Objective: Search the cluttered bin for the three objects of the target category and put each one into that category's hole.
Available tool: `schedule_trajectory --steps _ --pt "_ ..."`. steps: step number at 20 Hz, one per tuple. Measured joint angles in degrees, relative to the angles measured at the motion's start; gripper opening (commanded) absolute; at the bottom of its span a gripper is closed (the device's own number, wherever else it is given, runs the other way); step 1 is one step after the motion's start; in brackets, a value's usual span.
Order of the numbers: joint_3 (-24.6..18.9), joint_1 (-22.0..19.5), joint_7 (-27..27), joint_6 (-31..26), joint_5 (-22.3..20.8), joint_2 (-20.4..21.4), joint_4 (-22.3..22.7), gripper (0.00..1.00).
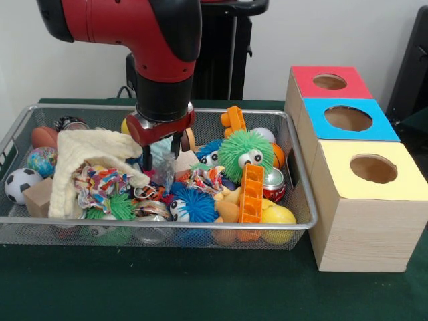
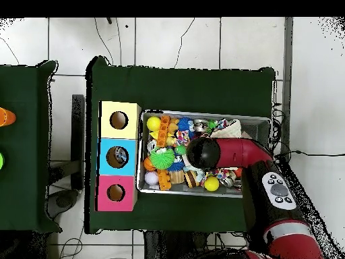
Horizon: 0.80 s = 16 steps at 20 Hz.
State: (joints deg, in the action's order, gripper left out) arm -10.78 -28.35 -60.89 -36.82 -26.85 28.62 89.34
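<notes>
Many fuzzy, woven and plastic toys in wire-mesh bin (image 1: 20,130), gripper (image 1: 162,155) lowered inside, grip seemingly unclear

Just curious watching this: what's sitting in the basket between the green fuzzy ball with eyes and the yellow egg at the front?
In the front view, an upright orange plastic ladder-like piece stands between the green fuzzy ball and the yellow egg.

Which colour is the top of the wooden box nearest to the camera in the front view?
Yellow top of the wooden box; front view shows it best.
</notes>
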Motion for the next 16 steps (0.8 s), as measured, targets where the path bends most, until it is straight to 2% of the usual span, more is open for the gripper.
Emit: schedule_trajectory --steps 16 --pt "1.37 1.17 0.00 0.01 0.87 -0.11 0.17 1.00"
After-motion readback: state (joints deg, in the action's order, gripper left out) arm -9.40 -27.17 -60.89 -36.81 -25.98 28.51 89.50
